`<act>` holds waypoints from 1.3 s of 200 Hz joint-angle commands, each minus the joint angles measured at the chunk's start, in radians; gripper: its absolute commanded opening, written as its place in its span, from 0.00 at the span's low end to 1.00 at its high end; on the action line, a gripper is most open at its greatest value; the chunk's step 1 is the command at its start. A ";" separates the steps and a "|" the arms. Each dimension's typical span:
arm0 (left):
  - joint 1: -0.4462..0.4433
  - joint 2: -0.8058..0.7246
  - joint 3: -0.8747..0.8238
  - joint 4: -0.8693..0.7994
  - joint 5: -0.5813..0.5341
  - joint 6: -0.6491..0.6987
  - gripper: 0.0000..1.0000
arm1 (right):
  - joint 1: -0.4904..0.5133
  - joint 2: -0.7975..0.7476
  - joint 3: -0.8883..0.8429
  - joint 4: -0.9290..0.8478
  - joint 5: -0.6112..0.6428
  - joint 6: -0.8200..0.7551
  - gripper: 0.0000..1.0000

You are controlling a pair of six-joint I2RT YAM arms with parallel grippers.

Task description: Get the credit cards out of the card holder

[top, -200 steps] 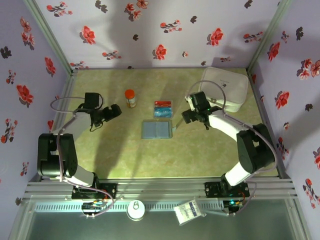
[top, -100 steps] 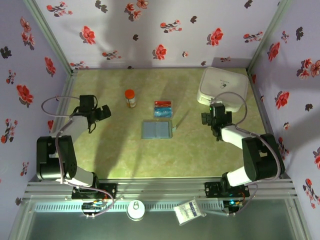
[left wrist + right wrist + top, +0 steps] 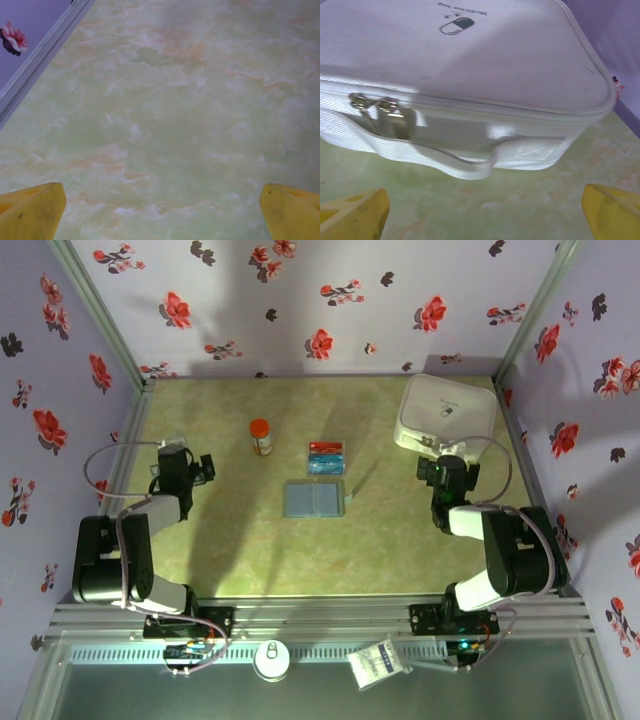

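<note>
Flat and unfolded near the middle of the table (image 3: 250, 550): the card holder (image 3: 314, 499), two grey-blue panels side by side, faces up, presumably laid open so the pockets can be reached from above. Just behind the card holder, apart from it by a narrow strip of table: the credit cards (image 3: 326, 456), red one farther, light blue one nearer, edge to edge, lying loose rather than tucked into a pocket. By the look of it already out, though impossible to tell from above whether anything thin sits inside the panels. Farther behind and to the left of the card holder: an orange-capped bottle (image 3: 261, 437), upright, clear of the work. Well to the right of and behind the card holder: a white zipped case (image 3: 448, 413), set in the far right corner. Well to the left of the card holder: the left gripper (image 3: 160, 215), jaws spread wide, yellow fingertips (image 3: 32, 210) at the lower corners of its wrist view, nothing between them but bare table, seemingly parked out of the way. Well to the right of the card holder: the right gripper (image 3: 482, 215), likewise wide open and empty, pointed at the zip side of the white zipped case, touching nothing. Counted: one card holder, two credit cards, one orange-capped bottle, one white zipped case, two grippers, both empty.
</note>
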 commanded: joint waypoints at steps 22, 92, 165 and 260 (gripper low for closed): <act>0.012 0.033 -0.073 0.263 0.083 0.076 1.00 | -0.073 0.081 -0.038 0.194 -0.160 0.072 0.99; 0.009 0.074 -0.174 0.481 0.123 0.094 1.00 | -0.078 0.070 -0.029 0.156 -0.172 0.071 0.99; -0.002 0.073 -0.175 0.481 0.108 0.128 1.00 | -0.078 0.071 -0.028 0.157 -0.173 0.072 0.99; -0.002 0.073 -0.174 0.480 0.108 0.128 1.00 | -0.080 0.073 -0.022 0.148 -0.186 0.070 0.99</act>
